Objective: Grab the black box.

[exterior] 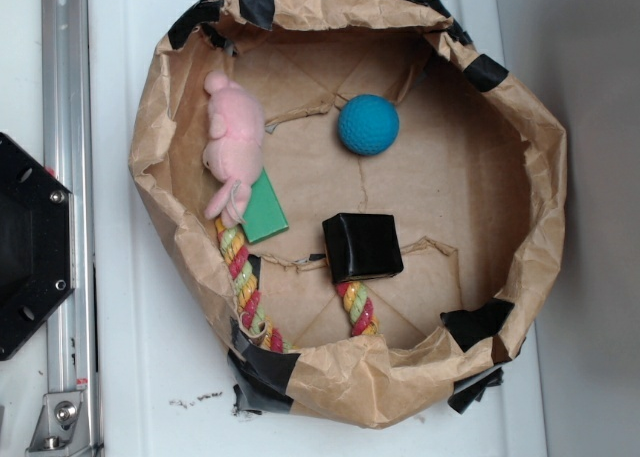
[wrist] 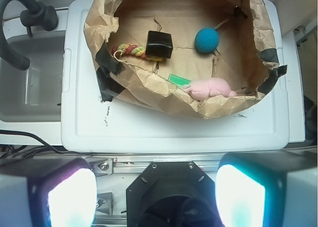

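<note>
White tabletop carries a brown paper basket; the black box at six o'clock lies ungrasped, gripper fingers spread, well apart.

The black box is a small glossy cube with softly rounded edges, its top catching a dull sheen of light. It rests on a coloured rope above the brown paper floor, toward the near side of the crumpled paper enclosure. One end of the rope runs under its lower edge. It stands apart from the paper walls, with nothing gripping it.
</note>
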### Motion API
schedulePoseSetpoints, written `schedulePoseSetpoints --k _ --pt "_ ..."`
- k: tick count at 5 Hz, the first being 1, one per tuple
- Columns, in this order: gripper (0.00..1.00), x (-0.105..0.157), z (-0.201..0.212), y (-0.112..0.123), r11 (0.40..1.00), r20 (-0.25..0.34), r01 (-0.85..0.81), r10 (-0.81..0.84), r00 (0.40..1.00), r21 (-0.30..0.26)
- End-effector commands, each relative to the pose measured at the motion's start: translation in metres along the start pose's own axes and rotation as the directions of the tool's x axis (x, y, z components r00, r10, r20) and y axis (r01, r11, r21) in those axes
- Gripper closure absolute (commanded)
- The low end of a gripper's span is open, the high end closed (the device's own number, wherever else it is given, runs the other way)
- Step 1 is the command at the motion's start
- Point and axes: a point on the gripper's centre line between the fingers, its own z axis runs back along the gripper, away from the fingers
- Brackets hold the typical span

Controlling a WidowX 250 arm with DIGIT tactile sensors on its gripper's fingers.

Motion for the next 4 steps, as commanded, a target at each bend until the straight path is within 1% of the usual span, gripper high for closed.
schedulePoseSetpoints --k 1,2,3,4 --pt "0.00 0.000 0.000 0.000 1.000 0.000 0.000 0.000 1.000 0.000" --pt "0.00 0.045 -0.055 0.028 0.985 -0.107 -0.171 0.172 0.979 0.011" --pt "0.00 0.088 -0.081 0.043 0.938 -0.066 -0.341 0.344 0.937 0.060" --pt "0.00 0.134 -0.103 0.055 0.914 -0.103 -0.404 0.405 0.909 0.032"
